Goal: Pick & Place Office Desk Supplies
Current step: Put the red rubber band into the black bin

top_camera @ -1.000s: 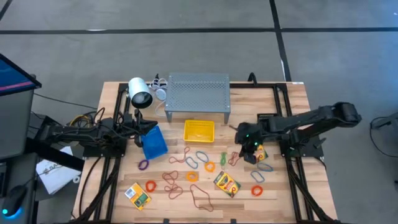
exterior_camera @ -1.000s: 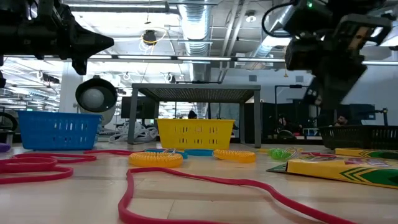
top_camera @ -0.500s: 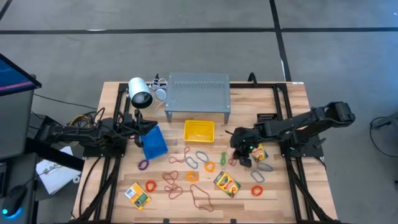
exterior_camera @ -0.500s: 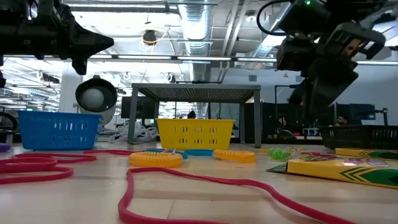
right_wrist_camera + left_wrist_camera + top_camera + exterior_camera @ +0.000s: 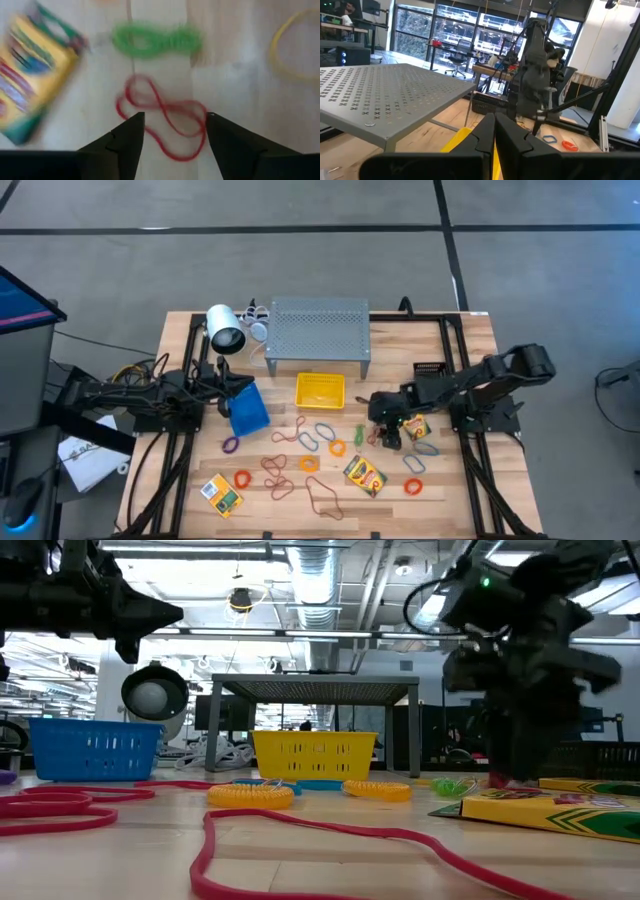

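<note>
Two robot arms worked over a wooden table (image 5: 470, 340) strewn with rubber bands and crayon boxes. The right tool (image 5: 172, 145) hung just above the table with its fingers (image 5: 125, 142) spread wide, a twisted red rubber band (image 5: 162, 117) lying on the wood directly beneath and between them, not gripped. Just beyond that tool's tips lay a green rubber band (image 5: 155, 40); a yellow-green crayon box (image 5: 32, 75) sat off to one side of it and part of a yellow band (image 5: 290, 55) to the other. From above, the right tool (image 5: 388, 435) stood near another crayon box (image 5: 364, 474), with a yellow bin (image 5: 320, 390) and a grey perforated shelf (image 5: 318, 330) farther off. The left tool (image 5: 494, 140), its fingers pressed together and holding nothing, hovered well apart from the right one, beside a blue bin (image 5: 247, 409). More bands lay scattered between the two tools, and a third crayon box (image 5: 221, 493) sat near the table's edge.
</note>
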`<act>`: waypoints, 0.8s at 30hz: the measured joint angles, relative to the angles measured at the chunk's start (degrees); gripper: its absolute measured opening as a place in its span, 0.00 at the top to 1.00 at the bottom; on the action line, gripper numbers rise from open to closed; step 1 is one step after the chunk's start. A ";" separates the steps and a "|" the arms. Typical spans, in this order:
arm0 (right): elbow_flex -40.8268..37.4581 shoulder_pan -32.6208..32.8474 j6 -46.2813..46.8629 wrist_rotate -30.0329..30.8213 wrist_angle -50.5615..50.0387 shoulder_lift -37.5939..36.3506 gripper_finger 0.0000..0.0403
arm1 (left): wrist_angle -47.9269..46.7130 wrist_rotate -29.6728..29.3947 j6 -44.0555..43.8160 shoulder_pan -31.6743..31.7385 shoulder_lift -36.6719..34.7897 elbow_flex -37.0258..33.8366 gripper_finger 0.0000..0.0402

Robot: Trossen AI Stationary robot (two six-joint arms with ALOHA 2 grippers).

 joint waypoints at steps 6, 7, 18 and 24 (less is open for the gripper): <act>2.25 0.04 0.22 -1.20 -1.78 2.89 0.51 | -0.06 0.00 -0.04 0.02 0.47 0.00 0.98; 2.37 0.14 0.14 -0.96 -1.92 2.57 0.52 | 0.10 0.00 -0.04 -0.01 0.65 0.00 0.98; 2.33 0.12 -0.01 1.58 -2.55 2.20 0.75 | 0.54 0.01 -0.06 0.00 0.74 0.00 0.98; 2.25 0.12 0.47 1.50 -2.72 1.94 0.96 | 0.61 0.00 -0.07 0.00 0.74 0.00 0.98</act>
